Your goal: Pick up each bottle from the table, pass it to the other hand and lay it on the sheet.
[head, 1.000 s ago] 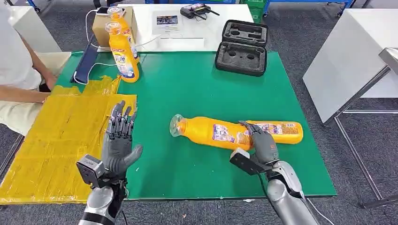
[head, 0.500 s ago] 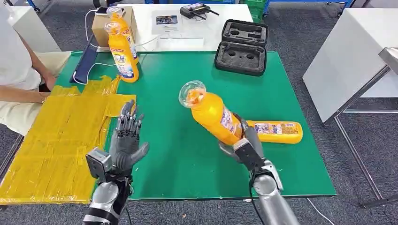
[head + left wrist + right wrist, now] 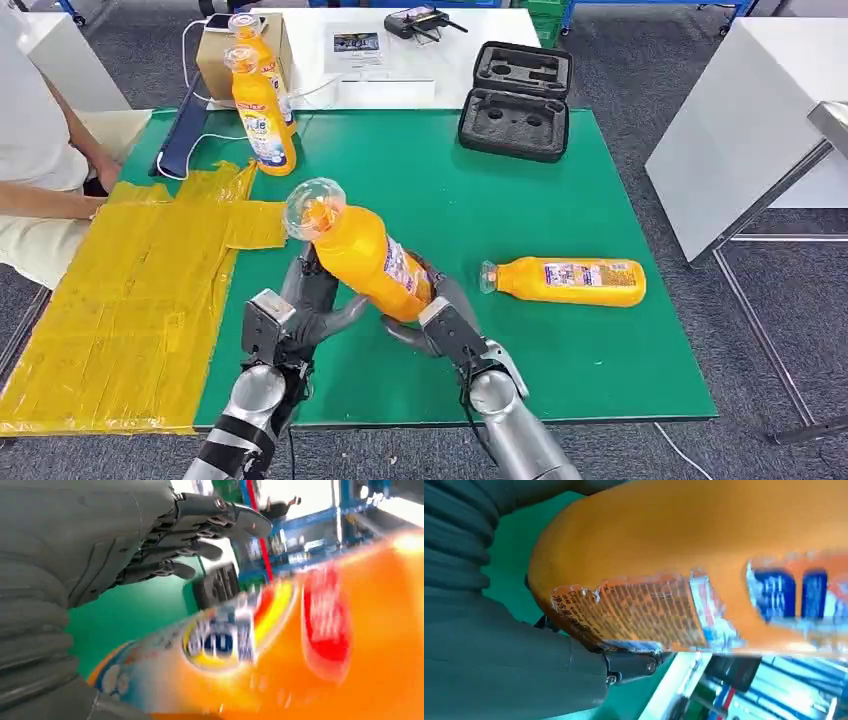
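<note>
Now the right robot hand (image 3: 432,318) grips the lower body of the orange detergent bottle (image 3: 362,252), held above the green desk (image 3: 600,360). Its long axis tilts up and away to the robot's left, clear cap leading. The left robot hand (image 3: 312,310) sits against the bottle's left flank, fingers spread and not yet plainly closed. The yellow sheet (image 3: 120,300) lies further left, nearer the left hand, so the handover likely comes next.

The orange bottle (image 3: 365,258) in my grip tilts cap-up above the green worktop (image 3: 560,360) — another bottle (image 3: 570,281) lies flat to its right, two (image 3: 262,115) stand upright beyond the crinkled yellow sheet (image 3: 120,300).
</note>
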### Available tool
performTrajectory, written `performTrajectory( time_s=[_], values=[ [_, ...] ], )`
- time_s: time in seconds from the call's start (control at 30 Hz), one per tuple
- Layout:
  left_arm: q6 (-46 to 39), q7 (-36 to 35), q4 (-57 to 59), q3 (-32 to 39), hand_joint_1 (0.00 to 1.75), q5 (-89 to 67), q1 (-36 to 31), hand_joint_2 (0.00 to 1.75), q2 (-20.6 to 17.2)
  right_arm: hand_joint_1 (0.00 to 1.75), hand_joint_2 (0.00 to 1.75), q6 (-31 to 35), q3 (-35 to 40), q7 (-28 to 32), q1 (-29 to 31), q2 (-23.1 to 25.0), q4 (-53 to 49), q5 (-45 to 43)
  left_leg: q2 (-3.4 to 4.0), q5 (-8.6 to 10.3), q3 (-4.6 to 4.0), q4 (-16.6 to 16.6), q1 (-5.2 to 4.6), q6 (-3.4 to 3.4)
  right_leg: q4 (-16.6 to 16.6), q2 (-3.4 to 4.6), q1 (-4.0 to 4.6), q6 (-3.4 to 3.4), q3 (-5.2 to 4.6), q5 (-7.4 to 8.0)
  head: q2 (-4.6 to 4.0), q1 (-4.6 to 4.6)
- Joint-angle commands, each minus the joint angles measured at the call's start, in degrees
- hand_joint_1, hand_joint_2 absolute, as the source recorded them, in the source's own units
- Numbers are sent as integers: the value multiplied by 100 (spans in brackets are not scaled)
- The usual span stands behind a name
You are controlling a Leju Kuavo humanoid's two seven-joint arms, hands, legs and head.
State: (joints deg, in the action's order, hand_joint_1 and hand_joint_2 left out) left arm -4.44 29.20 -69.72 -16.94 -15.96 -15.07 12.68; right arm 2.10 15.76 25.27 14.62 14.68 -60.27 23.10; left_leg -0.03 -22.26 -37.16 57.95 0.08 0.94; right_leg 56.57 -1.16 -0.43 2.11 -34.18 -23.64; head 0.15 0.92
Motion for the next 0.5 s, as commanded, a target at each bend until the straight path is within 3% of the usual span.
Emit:
performTrajectory(
  time_s=[0.03, 0.37, 0.4, 0.43, 0.5],
  values=[
    [-1265, 154, -155, -755, 0, -998, 103, 175, -29, 175, 175, 69, 749, 14, 356, 135, 861, -54, 6, -7, 14, -4, 0, -4, -4, 10, 0, -4, 13, -5, 0, 2],
    [-1292, 117, -105, -697, 0, -606, 50, 175, -95, 175, 175, 194, 1016, -7, 459, 102, 1092, 7, 8, -13, 28, -5, 1, -6, -7, 18, 0, -7, 26, -10, 0, 0],
    [-1084, 87, -82, -635, 7, -364, 22, 175, -104, 175, 175, 197, 1020, -11, 485, 97, 1114, -3, 5, -8, 18, -4, 2, -5, -6, 14, 1, -6, 16, -7, 0, 2],
    [-1002, 78, -59, -585, 171, -257, 4, 175, -121, 175, 175, 202, 1021, -14, 502, 90, 1126, -9, 2, -8, 20, -6, -1, -5, -5, 10, -2, -7, 18, -8, 0, 2],
    [-703, 54, -8, -501, 175, 44, -21, 175, -144, 175, 175, 211, 1026, -23, 516, 77, 1134, -18, -1, -7, 20, -7, 1, -5, -6, 8, 0, -7, 20, -8, 0, 2]
  ],
)
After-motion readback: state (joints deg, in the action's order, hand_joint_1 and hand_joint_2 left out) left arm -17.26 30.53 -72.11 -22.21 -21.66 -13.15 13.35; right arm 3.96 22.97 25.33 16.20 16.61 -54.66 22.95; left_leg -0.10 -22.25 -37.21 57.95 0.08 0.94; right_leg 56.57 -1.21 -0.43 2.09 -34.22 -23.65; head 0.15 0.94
